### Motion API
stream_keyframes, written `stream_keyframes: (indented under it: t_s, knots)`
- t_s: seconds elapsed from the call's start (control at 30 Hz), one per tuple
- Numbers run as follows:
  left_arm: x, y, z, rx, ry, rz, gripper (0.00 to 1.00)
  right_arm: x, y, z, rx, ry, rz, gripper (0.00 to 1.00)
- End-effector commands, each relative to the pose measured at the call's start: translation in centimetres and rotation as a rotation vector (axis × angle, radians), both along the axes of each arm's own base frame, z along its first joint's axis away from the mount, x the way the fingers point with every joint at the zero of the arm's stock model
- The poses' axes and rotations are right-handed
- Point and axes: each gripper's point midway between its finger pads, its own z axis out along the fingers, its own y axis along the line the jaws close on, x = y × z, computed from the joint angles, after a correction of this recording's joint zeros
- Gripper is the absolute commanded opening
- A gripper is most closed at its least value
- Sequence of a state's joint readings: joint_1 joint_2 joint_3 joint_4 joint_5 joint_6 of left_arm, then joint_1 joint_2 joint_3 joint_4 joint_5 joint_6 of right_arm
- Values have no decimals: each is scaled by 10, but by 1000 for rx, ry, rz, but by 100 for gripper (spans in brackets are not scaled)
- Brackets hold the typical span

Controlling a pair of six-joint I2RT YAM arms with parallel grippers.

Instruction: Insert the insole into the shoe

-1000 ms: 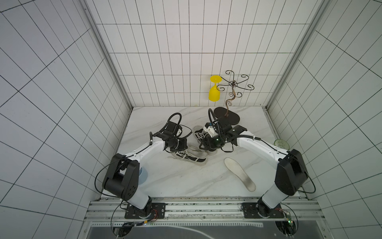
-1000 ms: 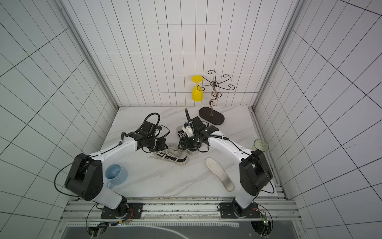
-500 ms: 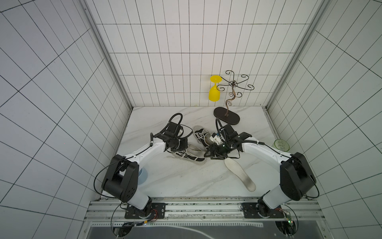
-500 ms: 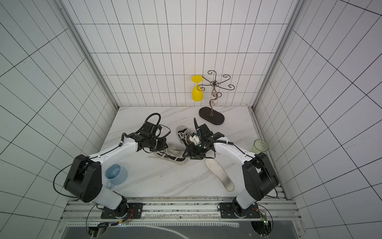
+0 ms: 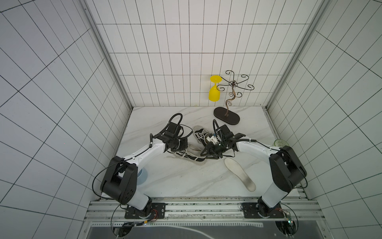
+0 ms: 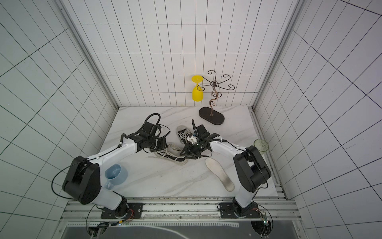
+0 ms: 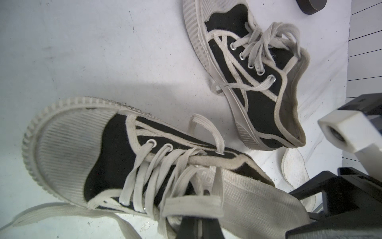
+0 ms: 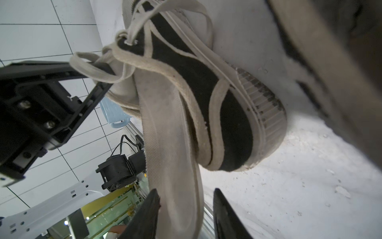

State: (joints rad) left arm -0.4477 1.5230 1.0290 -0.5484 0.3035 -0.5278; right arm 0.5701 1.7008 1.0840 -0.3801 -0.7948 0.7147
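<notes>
In the last second the right gripper (image 8: 186, 191) has been brought to the heel of the black-and-white canvas sneaker (image 5: 190, 159), jaws narrowed around, not yet clamped on, the off-white fabric insole (image 8: 165, 144) jutting from its opening, so insertion is judged unfinished. The left gripper (image 7: 199, 227) is pinched on the tongue (image 7: 192, 204). That remaining gap is shown only in the right wrist view.

A robotics lab cell: white tiled walls (image 5: 186, 51) enclose a marble-look tabletop (image 5: 175, 182); robot arms (image 5: 148, 152) stand on a near aluminium rail (image 5: 206, 209).
</notes>
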Motion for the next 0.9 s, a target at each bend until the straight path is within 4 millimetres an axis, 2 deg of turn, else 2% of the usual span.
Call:
stream_keyframes:
  t_s: [0.0, 0.1, 0.17, 0.27, 0.4, 0.57, 0.7, 0.77, 0.87]
  knots:
    - [4, -11, 22, -49, -74, -16, 0, 3, 4, -2, 7, 9, -12, 27]
    - [2, -14, 23, -42, -70, -32, 0, 13, 7, 8, 10, -29, -24, 17]
    - [1, -16, 23, -38, -68, -43, 0, 18, 6, 12, 10, -43, -32, 14]
    - [-2, -21, 23, -45, -60, -74, 0, 26, 6, 20, 14, -80, -45, 11]
    - [-15, -34, 20, -34, -33, -178, 0, 44, 8, 44, 10, -207, -41, 12]
    - [-23, -39, 17, -17, -14, -240, 0, 60, 7, 43, -81, -302, 10, 11]
    - [-23, -42, 21, -32, -3, -249, 0, 66, 16, 45, -118, -384, 61, 11]
    - [-19, -39, 19, -33, 10, -213, 0, 64, 23, 43, -132, -388, 93, 11]
    - [-9, -31, 20, -112, 39, -102, 0, 50, 21, 25, -205, -336, 138, 11]
